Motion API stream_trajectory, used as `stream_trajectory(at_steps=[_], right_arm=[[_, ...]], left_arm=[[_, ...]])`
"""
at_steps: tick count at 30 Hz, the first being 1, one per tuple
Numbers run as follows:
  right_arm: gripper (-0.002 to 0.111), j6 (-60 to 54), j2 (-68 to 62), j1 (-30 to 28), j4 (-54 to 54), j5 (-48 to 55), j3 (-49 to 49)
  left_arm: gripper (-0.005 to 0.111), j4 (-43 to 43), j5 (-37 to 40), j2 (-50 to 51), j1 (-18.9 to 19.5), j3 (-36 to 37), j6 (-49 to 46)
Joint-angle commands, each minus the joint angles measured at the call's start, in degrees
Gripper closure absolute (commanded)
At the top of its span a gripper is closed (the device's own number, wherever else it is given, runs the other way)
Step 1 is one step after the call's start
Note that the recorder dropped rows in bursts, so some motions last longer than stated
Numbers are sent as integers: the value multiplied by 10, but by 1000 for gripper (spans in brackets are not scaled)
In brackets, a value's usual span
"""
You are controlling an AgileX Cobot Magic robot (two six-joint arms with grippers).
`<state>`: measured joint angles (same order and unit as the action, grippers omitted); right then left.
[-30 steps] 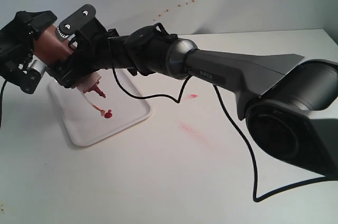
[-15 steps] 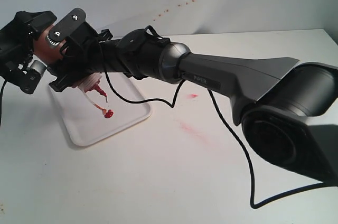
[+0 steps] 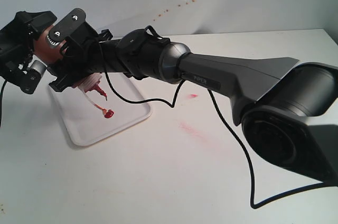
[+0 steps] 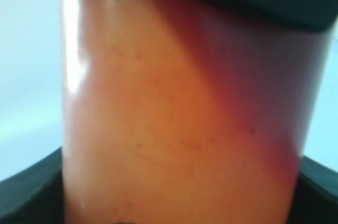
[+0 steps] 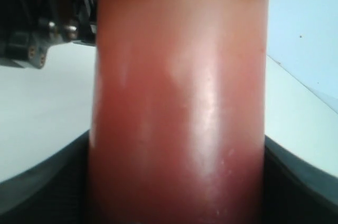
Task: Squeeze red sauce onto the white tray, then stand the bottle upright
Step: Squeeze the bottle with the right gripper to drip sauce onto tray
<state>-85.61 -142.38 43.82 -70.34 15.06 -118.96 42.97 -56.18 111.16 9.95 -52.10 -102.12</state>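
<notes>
Bottle hangs tilted above the far left part of the tray, its pale cap and red-stained nozzle pointing down toward the white surface and its reddish-brown body raised to the upper left. It touches neither tray nor table. Just below the nozzle tip lies the sauce, a small glossy red blob on the tray with a thin red streak running from it back toward the nozzle; whether that streak reaches the tip cannot be told. The left gripper is clamped on the body from the left side, and the right gripper, reaching across from the right, is clamped on it nearer the cap, so both hold the same bottle side by side. Each wrist view is filled by the orange-red body with dark jaw parts pressed against it at the picture's edges. The tray rests at an angle on the white table. Faint pinkish smears mark the table to the right of the tray, well apart from it, and small red specks dot the pale wall behind. A black cable trails from the right arm onto the table.
</notes>
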Motion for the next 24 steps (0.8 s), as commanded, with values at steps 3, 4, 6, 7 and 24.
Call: stream_trajectory(at_steps=[3,4,6,7,24], right_arm=[[108,-5,1,-5,9,2,-4],[108,-5,1,-5,9,2,-4],[107,-5,1,-5,9,2,-4],[103,-5,1,-5,9,2,-4],[4,39,25,-8,64,33,-4]], left_arm=[[107,-24,-23,-11,-3,-2,31],[107,-24,-23,-11,-3,-2,31],[107,-24,-23,-11,-3,-2,31],[107,-24,-23,-11,-3,-2,31],[107,-83,6,-9,-3,20,124]])
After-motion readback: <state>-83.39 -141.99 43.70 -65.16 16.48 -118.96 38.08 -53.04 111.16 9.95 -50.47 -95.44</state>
